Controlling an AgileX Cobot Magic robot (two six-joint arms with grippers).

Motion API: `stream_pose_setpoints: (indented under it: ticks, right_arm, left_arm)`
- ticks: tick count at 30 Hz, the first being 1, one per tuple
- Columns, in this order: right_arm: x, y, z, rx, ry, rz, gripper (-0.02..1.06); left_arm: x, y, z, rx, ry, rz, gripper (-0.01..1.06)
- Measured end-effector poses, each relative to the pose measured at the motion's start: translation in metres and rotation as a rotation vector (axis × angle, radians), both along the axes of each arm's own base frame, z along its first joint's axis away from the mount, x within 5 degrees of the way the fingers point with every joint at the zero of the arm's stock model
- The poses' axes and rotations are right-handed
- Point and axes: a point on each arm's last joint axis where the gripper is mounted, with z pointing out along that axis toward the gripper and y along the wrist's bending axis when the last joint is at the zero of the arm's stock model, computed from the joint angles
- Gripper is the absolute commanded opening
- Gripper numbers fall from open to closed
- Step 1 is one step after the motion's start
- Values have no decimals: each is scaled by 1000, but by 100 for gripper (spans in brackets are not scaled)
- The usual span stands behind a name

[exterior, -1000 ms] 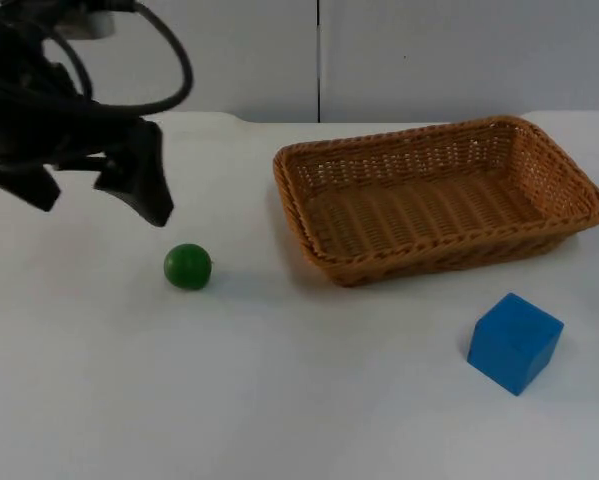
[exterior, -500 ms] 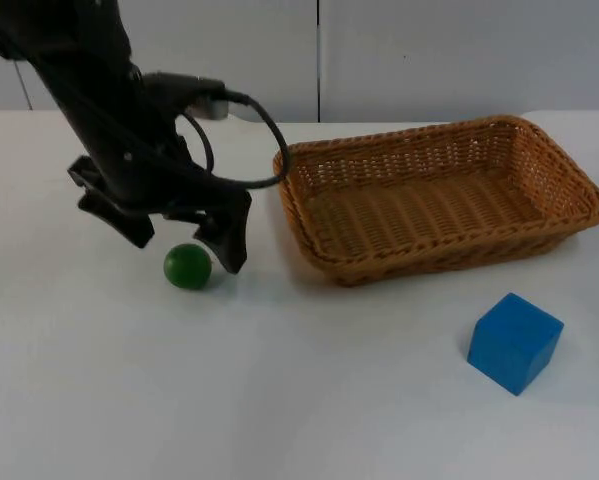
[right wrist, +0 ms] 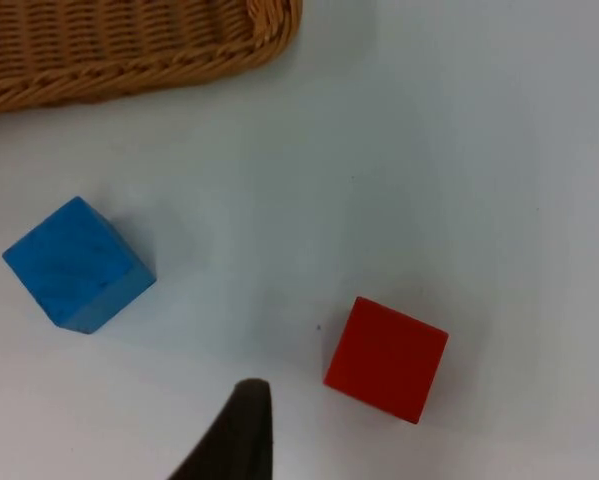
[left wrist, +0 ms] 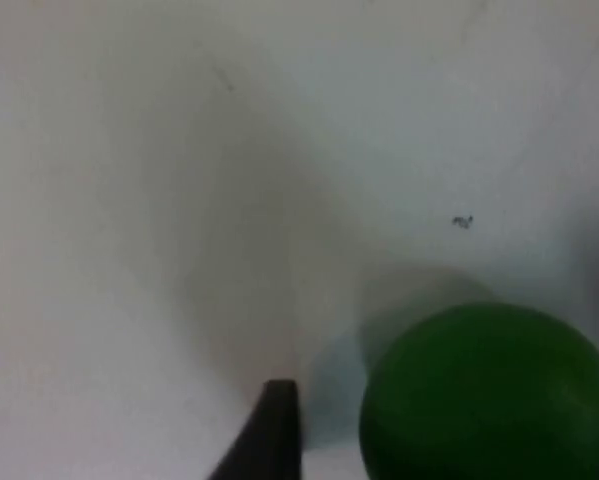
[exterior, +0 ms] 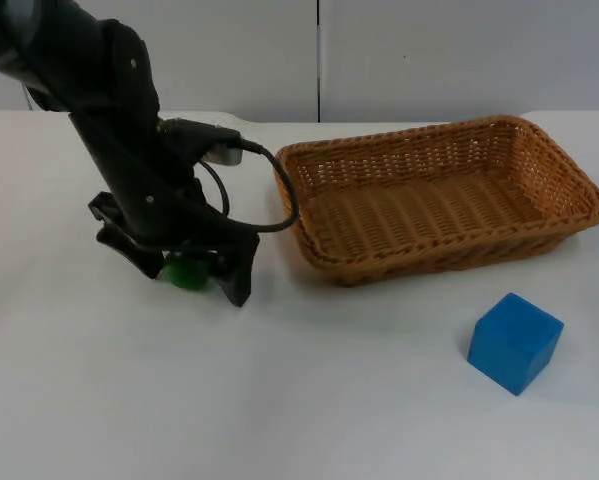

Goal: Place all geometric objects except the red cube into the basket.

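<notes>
the left gripper point(exterior: 191, 272) is down at the white table top point(exterior: 309, 400), toward its left side, with its two black fingers spread apart and standing on either side of the small green ball point(exterior: 186, 272). the jaws are open around the ball; whether either finger touches it cannot be told. in the left wrist view the green ball point(left wrist: 489, 395) sits on the table just beside one black fingertip point(left wrist: 269, 435), with a narrow gap between them.

the brown woven wicker basket point(exterior: 589, 205) lies toward the far right of the table, close to the grey partition wall point(exterior: 429, 55), just to the right of the left arm, and nothing lies in it. the blue cube point(exterior: 514, 342) rests on the table near its right edge, in front of the basket and apart from it.

the right wrist view looks down on the blue cube point(right wrist: 78, 264), the red cube point(right wrist: 386, 359) well apart from it, and the basket's rim point(right wrist: 129, 75). i cannot tell how the right gripper's jaws stand.
</notes>
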Motion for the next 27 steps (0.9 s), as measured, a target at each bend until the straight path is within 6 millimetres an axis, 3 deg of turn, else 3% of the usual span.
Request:
stream_pose_setpoints:
  ticks: [3,4,5,6,7,8,11,13,14,18,19,23,27]
  right_arm:
    - [0,0,0,0,0,0,105]
    - [0,0,0,0,0,0,105]
    - [0,0,0,0,0,0,105]
    - [0,0,0,0,0,0,105]
    - [0,0,0,0,0,0,105]
    - [0,0,0,0,0,0,105]
    - [0,0,0,0,0,0,105]
    - [0,0,0,0,0,0,105]
    - [0,0,0,0,0,0,105]
    - [0,0,0,0,-1,0,105]
    - [0,0,0,0,-1,0,105]
    - [0,0,0,0,-1,0,105]
    - [0,0,0,0,-1,0,105]
  left_arm:
    - [1,0,0,0,-3,20,51]
    - [1,0,0,0,-2,30,31]
    - [1,0,0,0,-2,30,24]
    - [1,0,0,0,5,38,24]
    - [1,0,1,2,18,47,6]
    - [0,0,2,4,35,50,0]
    - [-1,0,13,2,43,50,0]
    - [-3,0,39,-12,15,49,0]
    - [-3,0,39,-12,15,49,0]
    - [-9,2,103,-56,-102,45,0]
    - [-9,2,103,-56,-102,45,0]
    - [-19,5,149,-89,-193,40,0]
    - [-22,5,157,-97,-212,39,0]
